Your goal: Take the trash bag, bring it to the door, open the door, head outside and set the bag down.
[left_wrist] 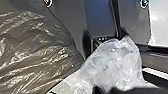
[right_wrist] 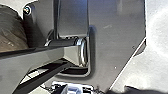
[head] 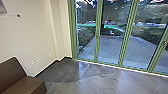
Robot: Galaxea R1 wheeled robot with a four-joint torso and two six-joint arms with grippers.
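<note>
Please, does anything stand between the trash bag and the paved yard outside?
Yes: the green-framed glass panels before the paved yard look closed. The brown bench is at the left, seemingly out of the way.

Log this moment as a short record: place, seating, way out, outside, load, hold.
place: indoors, grey floor
seating: brown seat beside pale wall
way out: tall glass panels in green frames
outside: paved ground, greenery
load: trash bag, brown, wrinkled, shiny; translucent plastic bunched next to it
hold: left gripper, by the bunched plastic
</note>
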